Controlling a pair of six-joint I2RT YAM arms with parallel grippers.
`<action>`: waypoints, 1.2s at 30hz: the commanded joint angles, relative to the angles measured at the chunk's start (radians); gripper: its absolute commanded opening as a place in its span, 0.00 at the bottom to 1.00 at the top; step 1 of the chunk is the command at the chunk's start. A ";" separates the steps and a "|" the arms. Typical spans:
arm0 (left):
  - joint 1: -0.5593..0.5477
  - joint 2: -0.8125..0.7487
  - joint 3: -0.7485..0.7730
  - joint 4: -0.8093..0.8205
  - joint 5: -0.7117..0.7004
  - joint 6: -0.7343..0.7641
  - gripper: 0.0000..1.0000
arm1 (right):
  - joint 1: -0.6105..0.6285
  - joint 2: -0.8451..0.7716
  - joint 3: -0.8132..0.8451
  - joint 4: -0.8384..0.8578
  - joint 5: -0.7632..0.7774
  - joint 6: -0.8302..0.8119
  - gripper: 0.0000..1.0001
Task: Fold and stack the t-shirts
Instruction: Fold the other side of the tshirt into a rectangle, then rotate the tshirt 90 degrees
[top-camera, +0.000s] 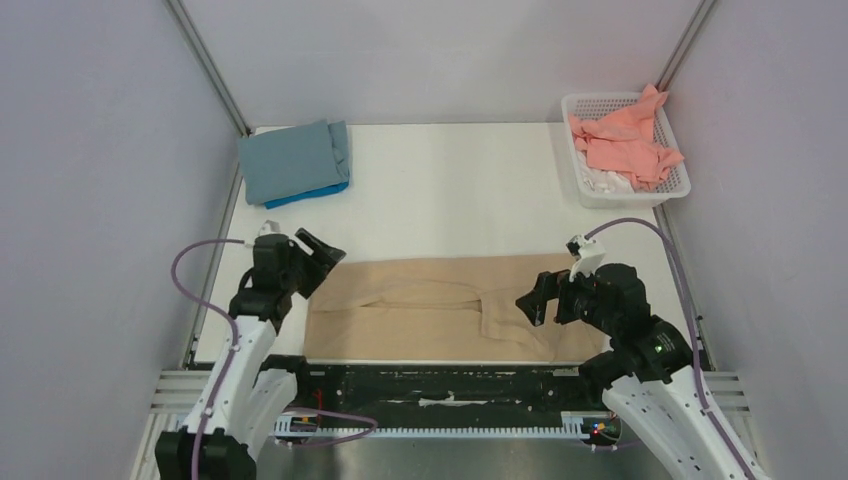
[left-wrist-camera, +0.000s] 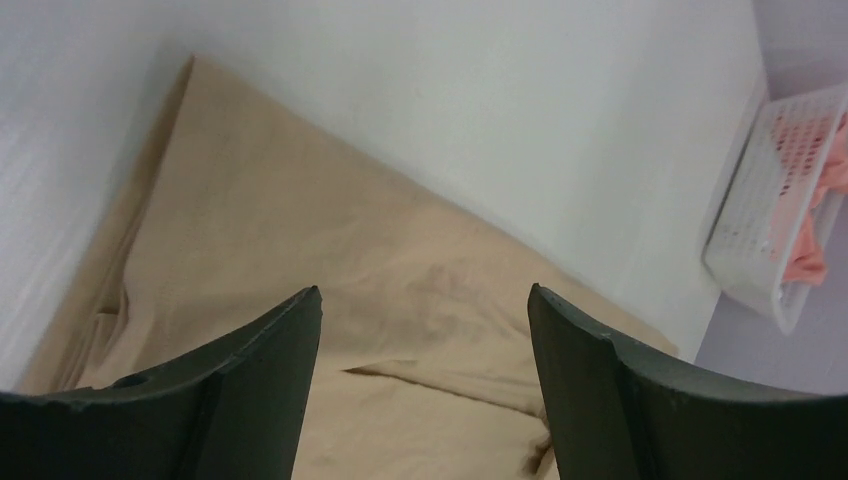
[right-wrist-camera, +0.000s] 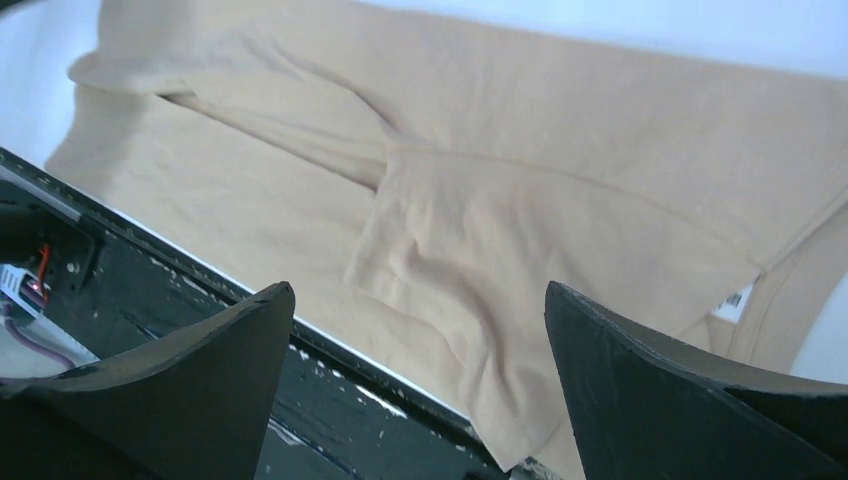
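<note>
Between the two spread grippers lies the beige t-shirt (top-camera: 430, 310), flat on the table (top-camera: 450, 190) as a long band with its sleeves turned in over the body. The left gripper (left-wrist-camera: 422, 292) hangs over its left end and the right gripper (right-wrist-camera: 420, 290) over its right end, both with jaws wide apart and nothing in them. I judge this shirt part folded: narrowed lengthwise, not yet halved into a packet or stacked. Well beyond the left gripper, a grey-blue t-shirt (top-camera: 290, 160) sits folded on a bright blue t-shirt (top-camera: 310, 195), so two look done. Well beyond the right gripper, a pink t-shirt (top-camera: 625, 145) lies crumpled in the white basket (top-camera: 585, 185), not yet folded.
</note>
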 joint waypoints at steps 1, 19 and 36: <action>-0.105 0.141 -0.013 0.139 0.077 0.042 0.81 | 0.004 0.045 0.032 0.138 0.030 0.015 0.98; -0.338 0.614 -0.015 0.224 -0.056 0.073 0.84 | -0.001 0.664 -0.195 0.614 0.253 0.259 0.98; -0.624 0.546 -0.152 0.447 -0.122 -0.245 0.85 | -0.085 1.645 0.744 0.809 0.033 -0.102 0.98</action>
